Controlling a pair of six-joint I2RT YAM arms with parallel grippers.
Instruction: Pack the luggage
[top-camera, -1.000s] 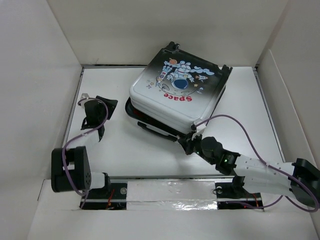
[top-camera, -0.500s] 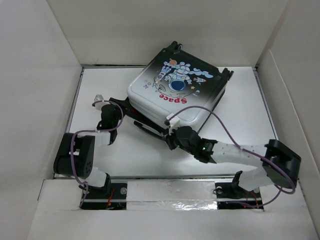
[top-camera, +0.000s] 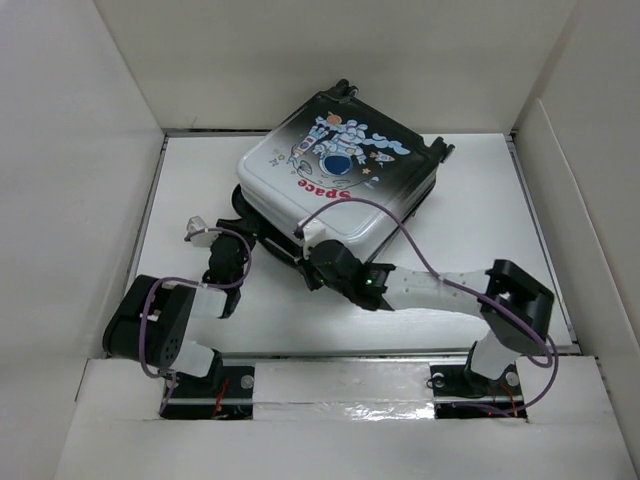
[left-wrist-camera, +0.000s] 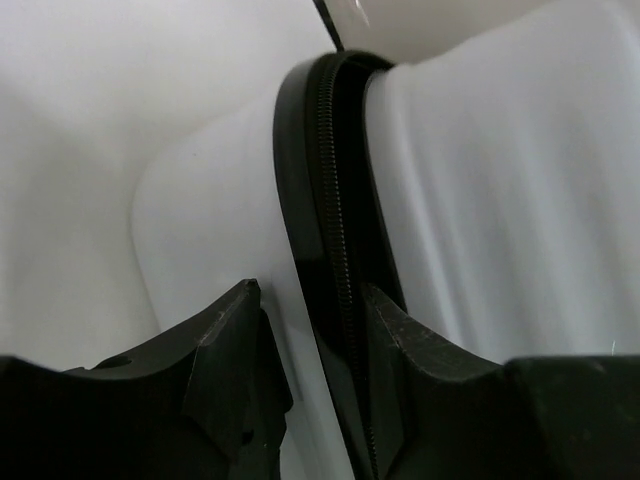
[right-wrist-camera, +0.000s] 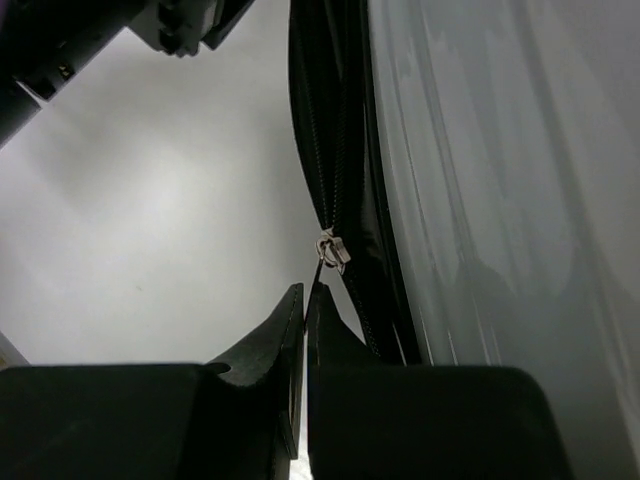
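At the near-left edge of the luggage (top-camera: 335, 185), flat on the counter (top-camera: 490, 210), the zipper pull (right-wrist-camera: 330, 250) is pinched by the closed right hand (right-wrist-camera: 306, 295) and the rim (left-wrist-camera: 330, 200) straddled by the open left hand (left-wrist-camera: 310, 300); the slick, stiff shell (right-wrist-camera: 490, 200) is judged light.

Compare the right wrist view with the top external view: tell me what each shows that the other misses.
Only the right wrist view: the zipper pull and zip teeth, with the right gripper, jaws closed on the pull's tab. Only the top external view: the astronaut print. Both: the luggage's shell and the white table.
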